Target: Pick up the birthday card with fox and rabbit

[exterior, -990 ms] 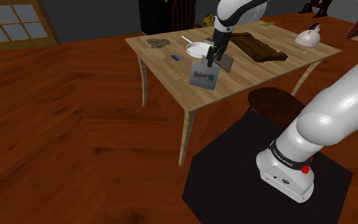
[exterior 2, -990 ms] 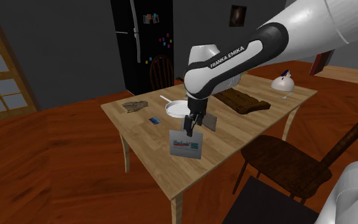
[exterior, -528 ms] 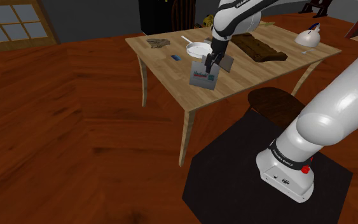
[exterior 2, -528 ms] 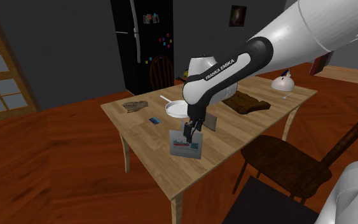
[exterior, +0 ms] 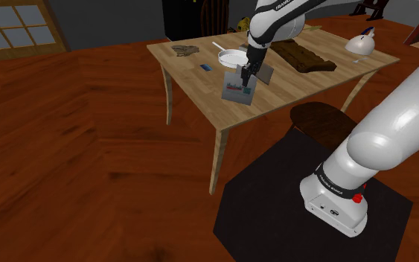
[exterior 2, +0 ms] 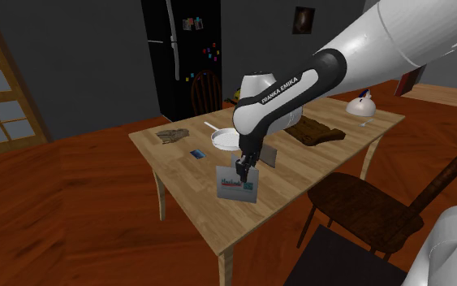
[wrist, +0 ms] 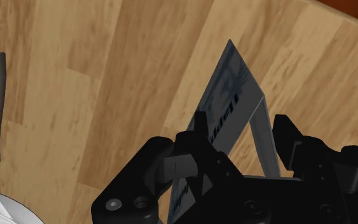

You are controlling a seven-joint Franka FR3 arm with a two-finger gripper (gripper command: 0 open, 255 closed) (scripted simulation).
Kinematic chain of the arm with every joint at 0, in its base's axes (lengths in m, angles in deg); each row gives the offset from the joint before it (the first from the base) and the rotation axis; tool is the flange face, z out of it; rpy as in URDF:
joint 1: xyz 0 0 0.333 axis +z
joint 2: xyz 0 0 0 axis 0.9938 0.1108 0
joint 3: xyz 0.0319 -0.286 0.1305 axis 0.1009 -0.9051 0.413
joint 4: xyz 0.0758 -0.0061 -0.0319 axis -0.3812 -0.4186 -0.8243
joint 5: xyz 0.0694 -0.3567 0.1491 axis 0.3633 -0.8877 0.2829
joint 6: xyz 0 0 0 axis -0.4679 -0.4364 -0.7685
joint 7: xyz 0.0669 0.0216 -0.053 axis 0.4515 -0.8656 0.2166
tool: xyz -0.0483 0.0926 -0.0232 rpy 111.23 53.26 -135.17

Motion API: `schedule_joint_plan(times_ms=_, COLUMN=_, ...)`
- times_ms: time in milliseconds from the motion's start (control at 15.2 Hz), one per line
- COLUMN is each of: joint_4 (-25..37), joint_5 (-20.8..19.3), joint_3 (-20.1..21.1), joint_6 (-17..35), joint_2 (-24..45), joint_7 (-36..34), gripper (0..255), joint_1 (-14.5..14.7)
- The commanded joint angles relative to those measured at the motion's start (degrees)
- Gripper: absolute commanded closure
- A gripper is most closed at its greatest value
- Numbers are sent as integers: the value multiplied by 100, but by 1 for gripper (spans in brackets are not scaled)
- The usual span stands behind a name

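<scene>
The birthday card point(exterior: 237, 91) stands upright and folded on the wooden table point(exterior: 200, 93), white with red lettering and a teal patch on its front point(exterior 2: 236, 188). My black gripper point(exterior: 246, 77) points down over the card's top edge point(exterior 2: 243, 169). In the wrist view the card point(wrist: 231, 89) runs up between the two fingers. The gripper point(wrist: 242, 130) is open, one finger close against the front leaf and the other standing apart beyond the back leaf.
Close behind the gripper stand a grey upright card point(exterior: 266, 72) and a white pan point(exterior: 230, 56). A dark brown slab point(exterior: 302, 54), a small blue item point(exterior: 205, 67), a dark lump point(exterior: 185, 50) and a white teapot point(exterior: 361, 43) share the table. A dark chair point(exterior 2: 364, 203) stands at its side.
The gripper has come down a little onto the card's top edge and the arm's forearm has swung. The card has not moved.
</scene>
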Motion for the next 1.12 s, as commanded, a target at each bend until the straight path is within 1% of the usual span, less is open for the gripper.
schedule_joint_plan(times_ms=0, joint_4=-2, joint_5=1, joint_3=1, joint_6=13, joint_2=17, joint_7=-2, gripper=255, joint_1=1)
schedule_joint_plan(times_ms=132, joint_4=-12, joint_5=-3, joint_3=3, joint_6=4, joint_2=-2, joint_7=-6, gripper=255, joint_1=2)
schedule_joint_plan(times_ms=1056, joint_4=557, joint_5=-98, joint_3=35, joint_6=-1115, joint_2=-558, joint_7=-89, gripper=255, joint_1=-4)
